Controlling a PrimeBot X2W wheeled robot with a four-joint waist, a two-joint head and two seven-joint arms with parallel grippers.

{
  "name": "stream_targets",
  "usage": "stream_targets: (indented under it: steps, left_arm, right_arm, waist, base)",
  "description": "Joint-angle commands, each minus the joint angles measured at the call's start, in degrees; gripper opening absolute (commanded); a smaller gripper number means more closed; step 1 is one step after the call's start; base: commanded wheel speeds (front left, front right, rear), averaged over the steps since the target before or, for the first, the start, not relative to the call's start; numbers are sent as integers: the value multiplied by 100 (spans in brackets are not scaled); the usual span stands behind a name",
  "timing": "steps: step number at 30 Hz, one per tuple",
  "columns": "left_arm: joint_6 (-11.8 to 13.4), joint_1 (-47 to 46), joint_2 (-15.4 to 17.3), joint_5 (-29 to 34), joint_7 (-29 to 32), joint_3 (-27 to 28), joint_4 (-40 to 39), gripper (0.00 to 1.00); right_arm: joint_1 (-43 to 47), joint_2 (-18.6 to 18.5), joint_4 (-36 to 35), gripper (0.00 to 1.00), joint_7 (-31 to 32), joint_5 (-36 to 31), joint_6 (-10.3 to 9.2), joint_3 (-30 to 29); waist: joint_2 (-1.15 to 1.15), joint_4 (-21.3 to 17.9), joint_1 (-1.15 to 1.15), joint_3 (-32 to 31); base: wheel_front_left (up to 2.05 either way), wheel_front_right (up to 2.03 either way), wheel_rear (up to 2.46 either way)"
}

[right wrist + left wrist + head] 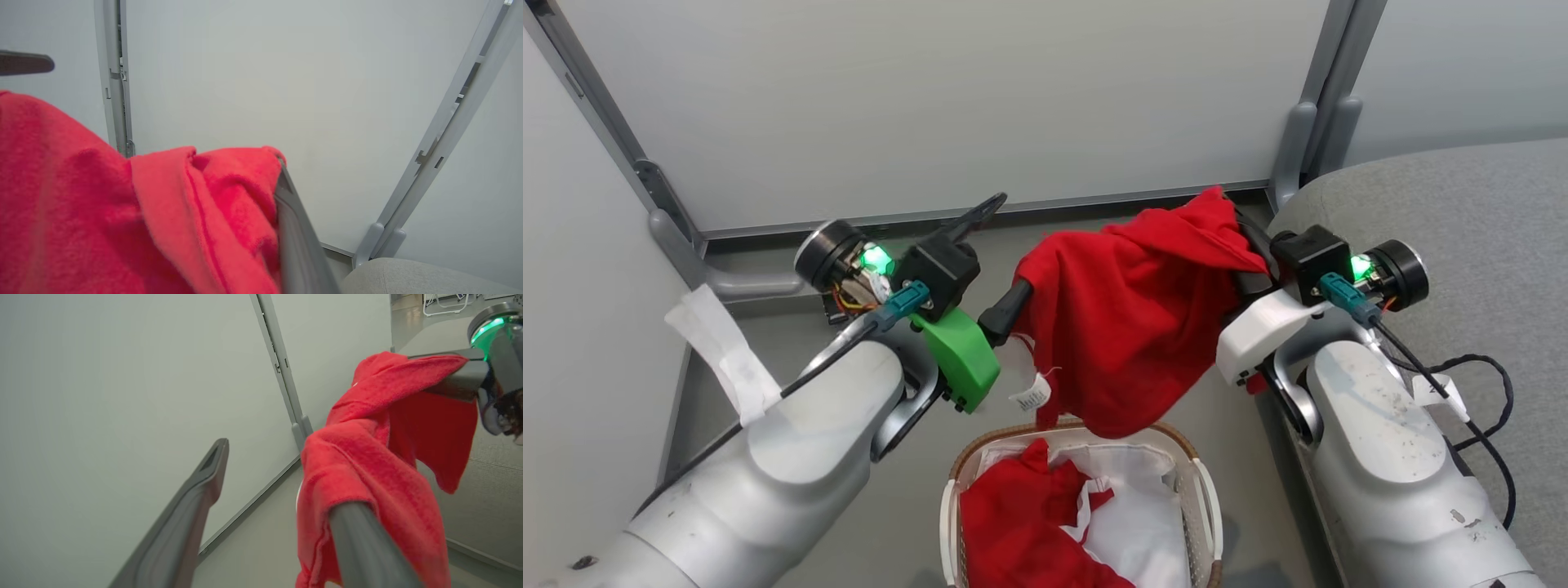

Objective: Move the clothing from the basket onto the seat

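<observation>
A red garment point(1127, 318) of the clothing hangs in the air above the basket point(1205, 490). My right gripper point(1235, 224) is shut on its upper right corner, close to the seat point(1462, 212). My left gripper point(1013, 245) stands open: one finger point(980, 212) is free and the other has the cloth draped over it. In the left wrist view the garment point(367, 465) covers the right-hand finger point(367, 547). In the right wrist view the cloth point(122, 212) hides one finger beside the bare finger point(294, 228). A second red garment point(1021, 523) lies in the basket on the white liner point(1143, 523).
Grey partition panels with metal posts point(1294, 147) close off the back and the left. The grey seat point(408, 277) lies right of my right arm. A black cable point(1494, 408) loops over the seat's edge. The basket stands on the floor between my arms.
</observation>
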Motion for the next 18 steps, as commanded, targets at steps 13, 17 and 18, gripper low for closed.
stream_targets:
  steps: [13,17,18]
  left_arm:
    - [54,1653,-94,108,-89,1026,-441,100]
    - [-11,2079,-242,258,-89,1302,-514,100]
    - [-30,2161,-282,281,-89,1365,-520,100]
  right_arm:
    - [169,-23,-180,0,-28,-296,-6,-742]
    - [281,-22,-212,0,-28,-327,-6,-892]
    - [306,-23,-223,0,-29,-344,-6,-916]
  waist:
    - [0,-107,0,95]
    - [0,-119,0,113]
    - [0,-123,0,117]
  base:
    - [0,0,0]
    - [0,0,0]
    - [0,0,0]
